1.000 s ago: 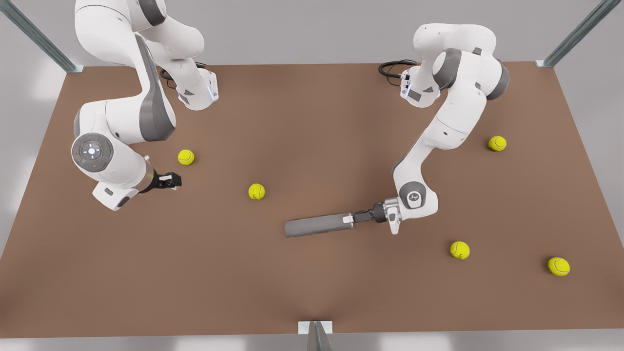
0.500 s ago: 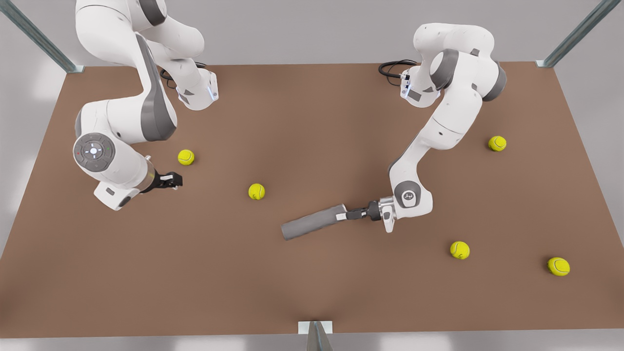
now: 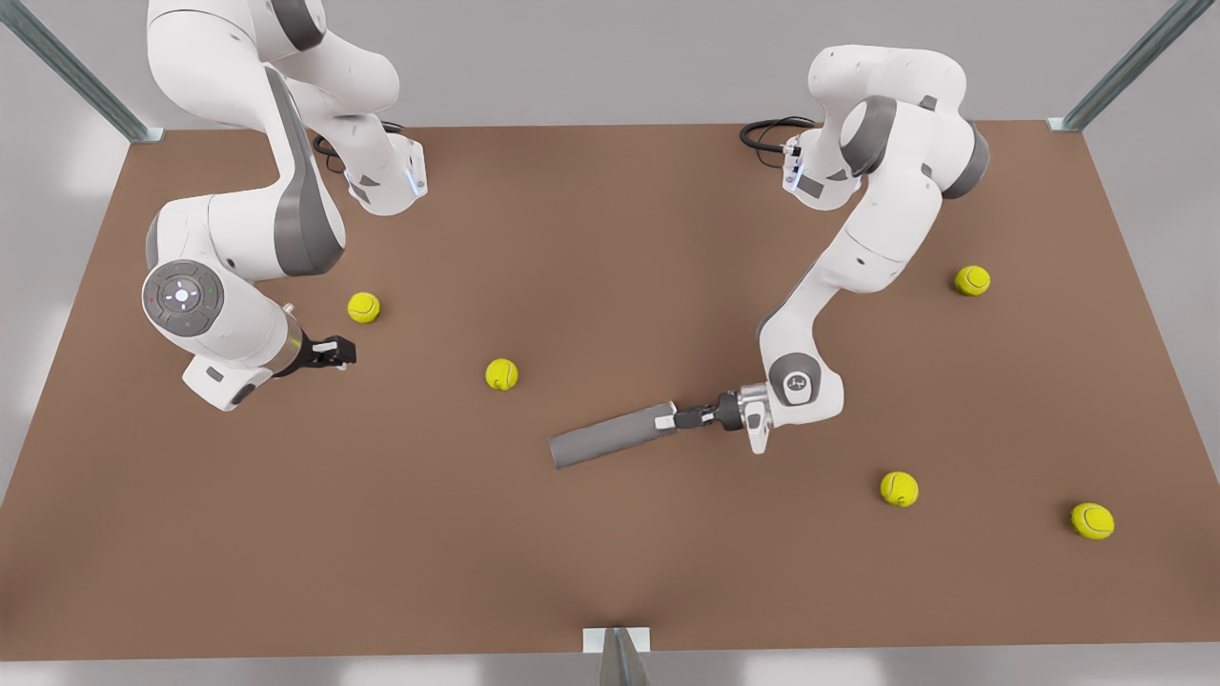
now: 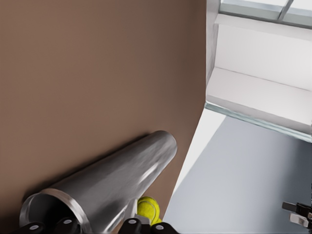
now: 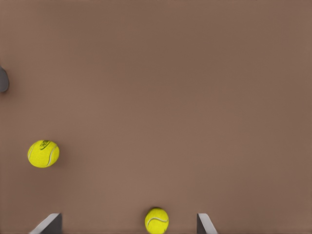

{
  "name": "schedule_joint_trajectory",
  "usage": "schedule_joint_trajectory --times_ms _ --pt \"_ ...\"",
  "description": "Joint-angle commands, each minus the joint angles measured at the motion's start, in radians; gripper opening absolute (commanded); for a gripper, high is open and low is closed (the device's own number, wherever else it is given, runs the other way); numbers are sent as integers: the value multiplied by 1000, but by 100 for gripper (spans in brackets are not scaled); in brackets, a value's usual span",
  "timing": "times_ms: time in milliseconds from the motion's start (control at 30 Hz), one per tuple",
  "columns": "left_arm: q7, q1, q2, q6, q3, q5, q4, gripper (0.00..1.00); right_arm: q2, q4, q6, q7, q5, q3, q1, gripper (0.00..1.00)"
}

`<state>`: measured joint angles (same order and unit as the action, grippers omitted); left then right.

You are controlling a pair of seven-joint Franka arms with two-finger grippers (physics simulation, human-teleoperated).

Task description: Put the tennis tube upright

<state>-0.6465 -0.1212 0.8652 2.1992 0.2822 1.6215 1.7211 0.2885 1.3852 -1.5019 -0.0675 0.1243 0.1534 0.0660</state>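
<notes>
step: tipping up
left gripper [image 3: 681, 417]: clamped on rim of tennis tube [image 3: 610, 436], tube tilted, table [image 3: 610, 238] centre, 5 o'clock
right gripper [image 3: 334, 353]: waits at 9 o'clock, fingers spread
next: lift rim end higher

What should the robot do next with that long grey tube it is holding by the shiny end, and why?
Probably keep lifting the rim end. The left gripper is shut on the silvery rim of the matte grey tennis tube, which is slanted, its far end low on the brown table. Raising the rim over that end should stand it up. The right gripper waits, open, near a yellow-green tennis ball.
</notes>
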Motion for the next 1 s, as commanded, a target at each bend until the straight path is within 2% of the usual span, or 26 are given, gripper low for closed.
schedule_joint_trajectory --times_ms 0,167,467,667,800,833,967 --pt "1 0 0 1 0 0 0 38 0 0 0 0 0 0 0 100" --pt "15 0 0 -1 3 0 -2 34 0 0 0 0 0 0 0 100" --pt "36 5 -6 -6 5 -2 -2 34 0 0 -1 0 0 0 -2 100" --pt "65 5 -15 -7 6 -2 -8 42 0 0 -1 0 2 0 -2 100" --pt "79 5 -31 -7 6 -3 -8 42 0 0 -1 0 2 0 -2 100" --pt "80 5 -34 -7 6 -3 -8 42 0 0 0 0 2 0 -2 100" --pt "96 5 -38 -7 15 -5 -8 28 0 0 -1 0 2 0 -2 100"
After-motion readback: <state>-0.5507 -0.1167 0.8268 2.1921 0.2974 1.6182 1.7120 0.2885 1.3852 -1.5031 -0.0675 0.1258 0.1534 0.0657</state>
